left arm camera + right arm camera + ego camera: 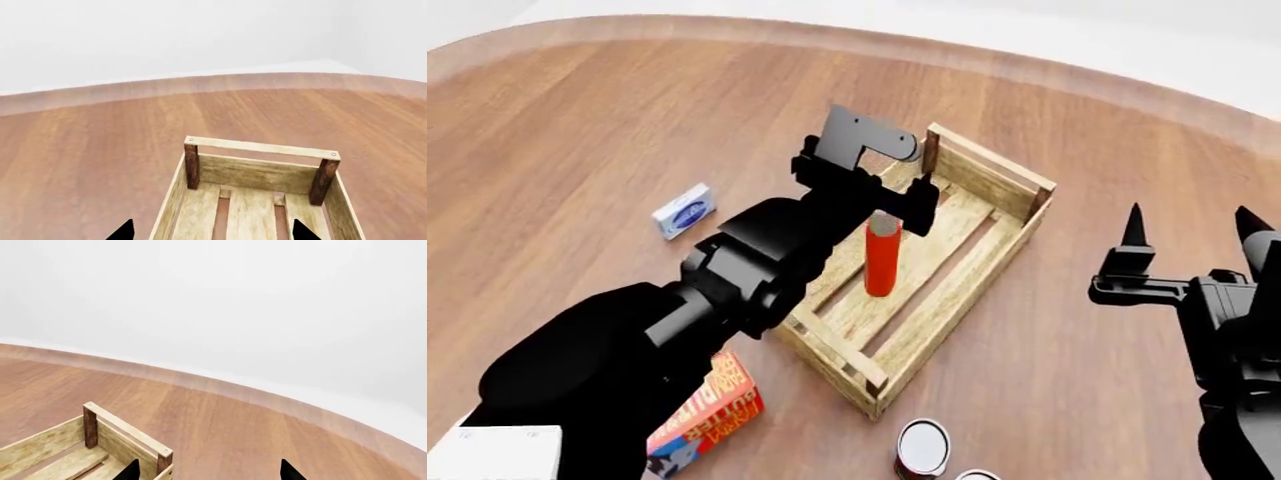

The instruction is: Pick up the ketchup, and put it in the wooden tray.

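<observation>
The ketchup (882,260), a slim red-orange bottle, stands upright on the slats inside the wooden tray (993,170); its cap and label do not show. My left gripper (881,192) hovers just above the bottle's top, open and empty. In the left wrist view the left gripper (213,235) has its tips wide apart over the tray's slats (250,210), with the tray's far rail ahead and the ketchup out of view. My right gripper (1188,225) is open and empty, to the right of the tray. In the right wrist view the right gripper (209,474) sits beside a corner of the tray (127,432).
A small blue-and-white box (682,211) lies left of the tray. A red-orange butter box (710,408) lies near the front left under my left arm. Two cans (922,447) stand at the front edge of the view. The wooden table's rounded edge (1068,75) runs behind.
</observation>
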